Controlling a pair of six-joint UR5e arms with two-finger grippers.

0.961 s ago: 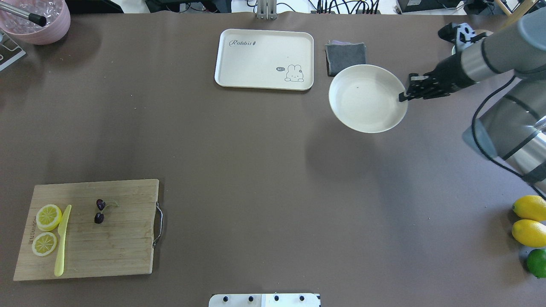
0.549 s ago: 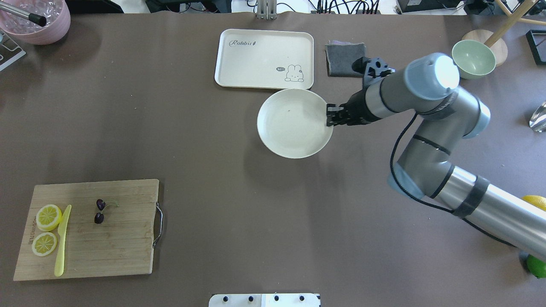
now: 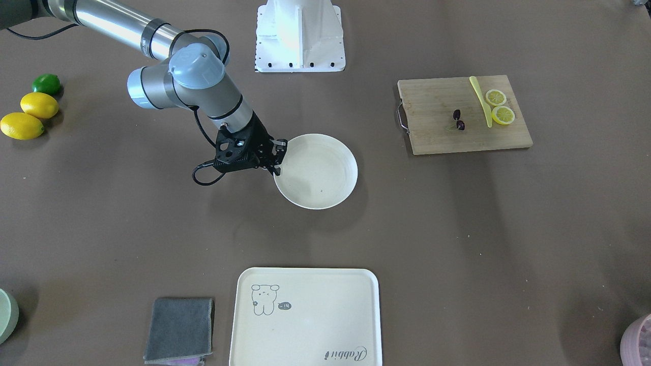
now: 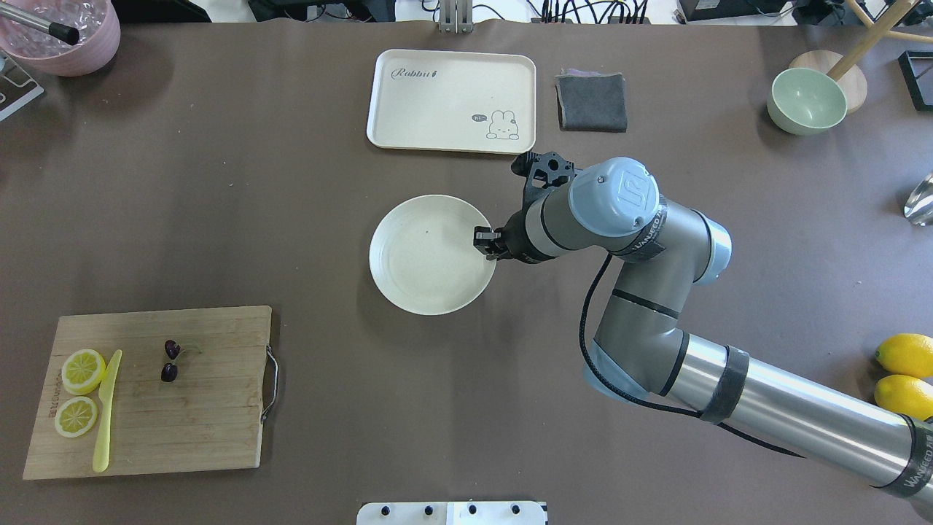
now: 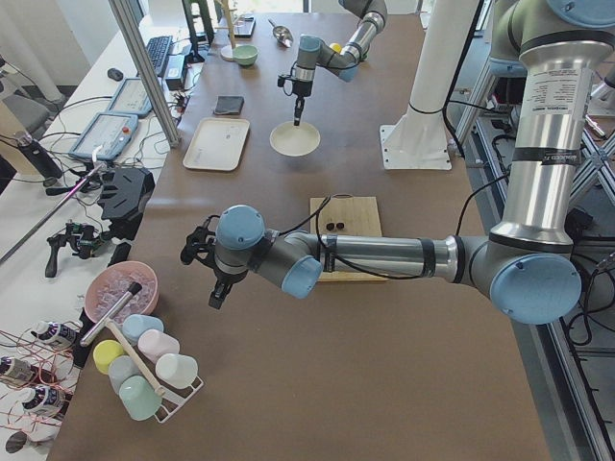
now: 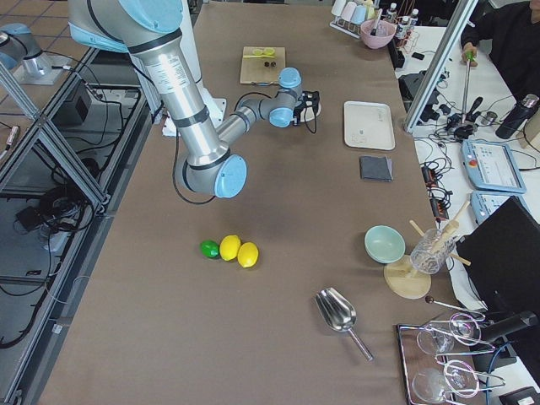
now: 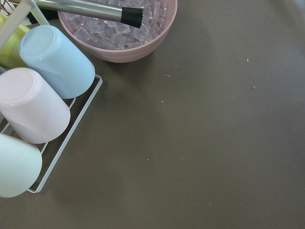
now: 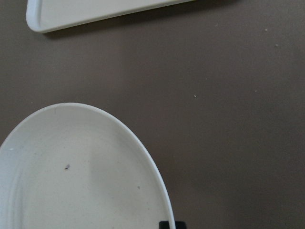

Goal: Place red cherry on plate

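Note:
The red cherry (image 4: 170, 361), a dark pair on green stems, lies on the wooden cutting board (image 4: 204, 423) at the near left, also the red cherry (image 3: 457, 120) in the front-facing view. The round cream plate (image 4: 426, 259) is near the table's middle; I cannot tell whether it rests on the table. My right gripper (image 4: 485, 241) is shut on the plate's right rim, and one fingertip (image 8: 171, 224) shows at the plate (image 8: 71, 186) edge. My left gripper (image 5: 219, 288) hangs far from both, near the pink bowl; I cannot tell whether it is open or shut.
Two lemon slices (image 4: 82, 370) and a yellow knife (image 4: 106, 412) share the board. A rectangular tray (image 4: 452, 100) and grey cloth (image 4: 591, 102) lie behind the plate. A green bowl (image 4: 807, 100) and lemons (image 4: 904, 355) are at the right, a pink ice bowl (image 7: 124, 33) and cups (image 7: 57, 59) at the far left.
My right arm has swung left and nearer with the plate in its grip, bringing it from the far right to the table's middle. The cherry has not moved.

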